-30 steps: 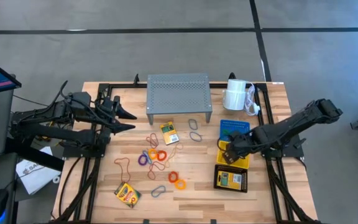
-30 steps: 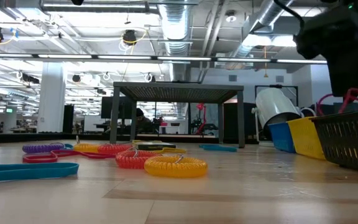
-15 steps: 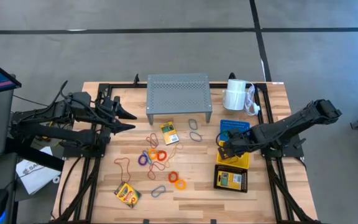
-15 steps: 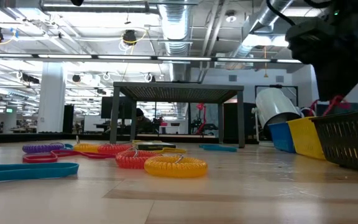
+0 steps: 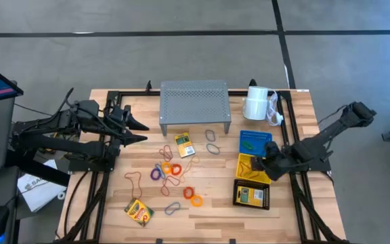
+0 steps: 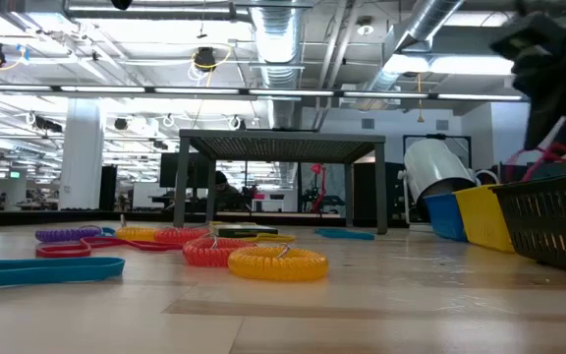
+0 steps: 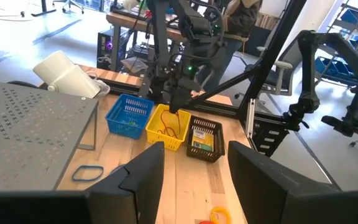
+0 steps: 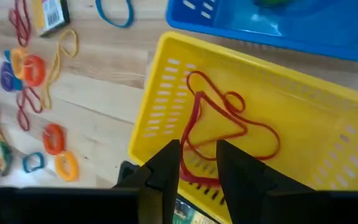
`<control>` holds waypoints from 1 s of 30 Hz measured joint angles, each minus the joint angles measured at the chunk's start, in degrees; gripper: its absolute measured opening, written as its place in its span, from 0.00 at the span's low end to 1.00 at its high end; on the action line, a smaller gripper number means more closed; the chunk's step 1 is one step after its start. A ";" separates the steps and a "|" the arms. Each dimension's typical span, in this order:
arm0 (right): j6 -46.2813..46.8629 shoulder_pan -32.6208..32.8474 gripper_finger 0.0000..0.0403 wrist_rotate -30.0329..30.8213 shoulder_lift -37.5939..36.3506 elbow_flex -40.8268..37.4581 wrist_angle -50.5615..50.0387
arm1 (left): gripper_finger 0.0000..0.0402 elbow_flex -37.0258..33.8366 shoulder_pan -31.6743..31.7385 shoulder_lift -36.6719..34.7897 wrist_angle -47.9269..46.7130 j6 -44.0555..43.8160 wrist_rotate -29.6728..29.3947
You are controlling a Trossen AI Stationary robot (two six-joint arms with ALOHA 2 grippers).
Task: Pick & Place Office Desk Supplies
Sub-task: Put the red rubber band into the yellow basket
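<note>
My right gripper (image 5: pixel 261 165) hangs over the yellow basket (image 5: pixel 244 177), its fingers a little apart. A red loop (image 8: pixel 224 124) hangs down into the basket, and its near end (image 8: pixel 199 173) sits between my fingertips. The blue basket (image 5: pixel 256 140) stands on the far side of the yellow one and holds a green loop. The black basket (image 5: pixel 251 196), on the near side, holds a crayon box. Two crayon boxes (image 5: pixel 185 144) (image 5: pixel 139 211) and several coloured loops (image 5: pixel 171 169) lie at mid-table. My left gripper (image 5: pixel 141 129) waits open at the left. My right gripper comes at the red loop's near end (image 8: pixel 199 173) from above, slanting down into the yellow basket, with a finger (image 8: pixel 164 167) on either side of it. The fingers touch the loop. The rest of the loop hangs down into the basket.
The grey perforated shelf (image 5: pixel 195 105) stands at the far middle, with the white hollow container (image 5: pixel 256 103) to its right. The three baskets sit close together in a row near the right edge. Bare wood lies along the near edge.
My right gripper has turned, but has stayed over the yellow basket. The red loop still hangs from it. The left arm kept still.
</note>
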 joint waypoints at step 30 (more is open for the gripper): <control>11.74 9.45 0.42 12.04 -3.63 -4.46 5.38 | 0.43 0.00 0.00 0.00 0.15 -0.05 -0.22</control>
